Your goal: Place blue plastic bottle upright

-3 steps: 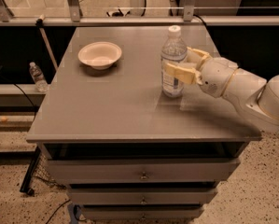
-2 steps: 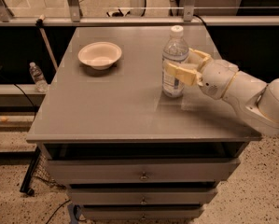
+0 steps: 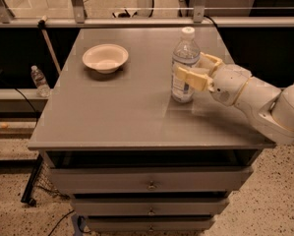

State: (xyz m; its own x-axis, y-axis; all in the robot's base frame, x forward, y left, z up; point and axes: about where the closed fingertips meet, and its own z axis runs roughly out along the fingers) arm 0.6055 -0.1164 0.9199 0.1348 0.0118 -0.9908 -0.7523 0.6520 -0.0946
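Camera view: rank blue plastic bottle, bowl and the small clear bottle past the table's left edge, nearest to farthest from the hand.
1. blue plastic bottle: upright on the right half of the table, right at the hand.
2. bowl: on the table's back left, well left of the hand.
3. small clear bottle: off the table, lower down, beyond its left edge.

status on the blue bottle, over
Gripper at the blue plastic bottle, label height. Bottle upright on the table. Bowl well apart from both.
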